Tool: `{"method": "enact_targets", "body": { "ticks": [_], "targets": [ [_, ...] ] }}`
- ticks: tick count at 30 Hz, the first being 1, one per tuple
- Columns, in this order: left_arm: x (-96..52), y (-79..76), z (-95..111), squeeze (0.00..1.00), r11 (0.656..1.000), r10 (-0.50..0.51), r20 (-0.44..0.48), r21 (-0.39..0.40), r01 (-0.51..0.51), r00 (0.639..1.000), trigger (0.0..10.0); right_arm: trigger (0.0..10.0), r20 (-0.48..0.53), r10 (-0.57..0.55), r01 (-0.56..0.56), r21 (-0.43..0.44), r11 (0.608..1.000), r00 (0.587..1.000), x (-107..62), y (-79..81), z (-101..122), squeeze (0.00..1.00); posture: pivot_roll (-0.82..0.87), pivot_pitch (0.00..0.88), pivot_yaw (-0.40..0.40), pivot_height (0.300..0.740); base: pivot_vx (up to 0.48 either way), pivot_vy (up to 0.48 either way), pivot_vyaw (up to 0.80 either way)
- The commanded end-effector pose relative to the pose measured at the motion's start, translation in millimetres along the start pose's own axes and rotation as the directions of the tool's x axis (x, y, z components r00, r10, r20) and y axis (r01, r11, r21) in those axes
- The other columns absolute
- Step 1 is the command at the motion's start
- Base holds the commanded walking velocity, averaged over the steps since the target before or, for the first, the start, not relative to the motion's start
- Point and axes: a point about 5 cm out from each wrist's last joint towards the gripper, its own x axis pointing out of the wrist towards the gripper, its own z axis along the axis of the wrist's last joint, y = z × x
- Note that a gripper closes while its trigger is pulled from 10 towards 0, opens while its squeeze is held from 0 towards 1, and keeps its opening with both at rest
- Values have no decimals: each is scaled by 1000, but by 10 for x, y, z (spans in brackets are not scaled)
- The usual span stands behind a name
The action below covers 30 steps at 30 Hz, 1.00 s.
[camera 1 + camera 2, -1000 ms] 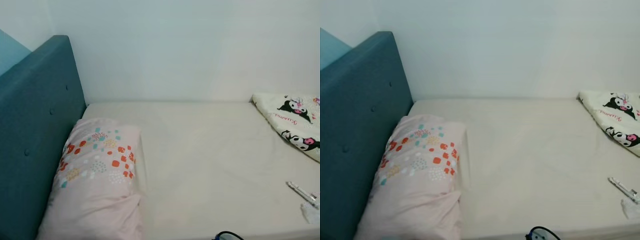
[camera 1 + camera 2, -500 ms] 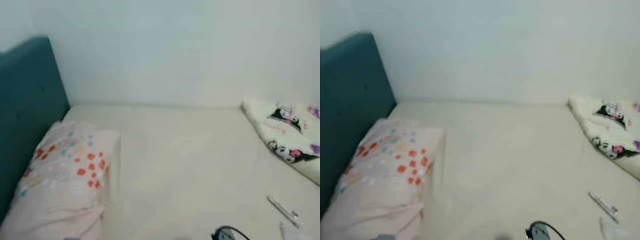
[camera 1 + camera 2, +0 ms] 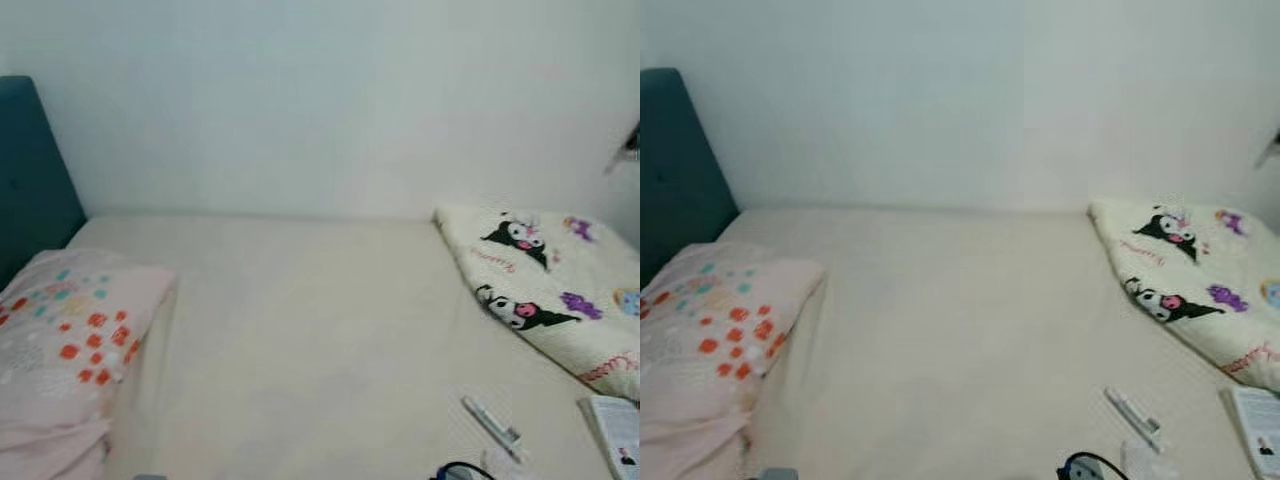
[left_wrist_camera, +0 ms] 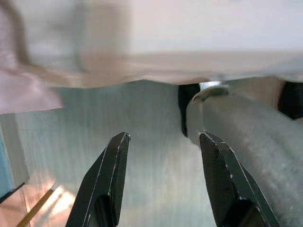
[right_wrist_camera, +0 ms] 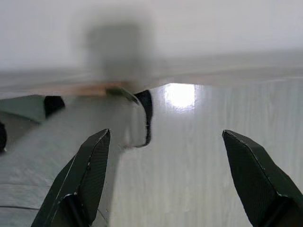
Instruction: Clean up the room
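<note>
A bed with a cream sheet [image 3: 320,330] spreads out in front of me. A pink pillow with orange and teal dots [image 3: 60,340] lies at its left end. At the right lies a folded cream blanket with cartoon prints [image 3: 545,285]. Near the front edge on the right rest a small white tube-like item [image 3: 490,423], a crumpled white scrap [image 3: 1140,460] and a printed booklet [image 3: 618,432]. My left gripper [image 4: 163,156] hangs open by the bed's side above the floor. My right gripper [image 5: 165,163] is open too, low beside the bed, with nothing between its fingers.
A teal padded headboard [image 3: 30,175] stands at the left end, and a white wall [image 3: 320,100] runs behind the bed. A black cable loop [image 3: 1090,466] shows at the bottom edge. A dark object [image 3: 630,145] juts in at the far right.
The camera has swung to the right: the headboard and pillow slid left, while the cartoon blanket, the tube and a booklet came further into view. The things on the bed have not moved.
</note>
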Motion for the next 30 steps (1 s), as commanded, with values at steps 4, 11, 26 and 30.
{"method": "enact_targets", "body": {
  "ticks": [4,11,26,30],
  "targets": [
    [-1,-17,-15,0,1000,-3,-5,-29,3,1000,10000,10000,1,-12,12,-1,1000,1000,-11,-58,8,0,-54,0,-60,740,0,-480,0],
    [2,-20,19,0,999,-4,8,-42,4,1000,10000,10000,9,-7,7,-3,1000,1000,-11,-63,32,0,-56,0,-58,740,0,-480,0],
    [-2,42,-21,0,996,40,-11,-75,-40,999,10000,10000,29,3,-3,-14,1000,1000,-20,-109,86,0,-54,0,-55,740,0,-256,0],
    [-2,27,-32,0,995,30,-16,-99,-32,999,10000,10000,28,5,-5,-18,1000,1000,-21,-109,89,0,-52,0,-54,740,0,0,0]
  ]
}}
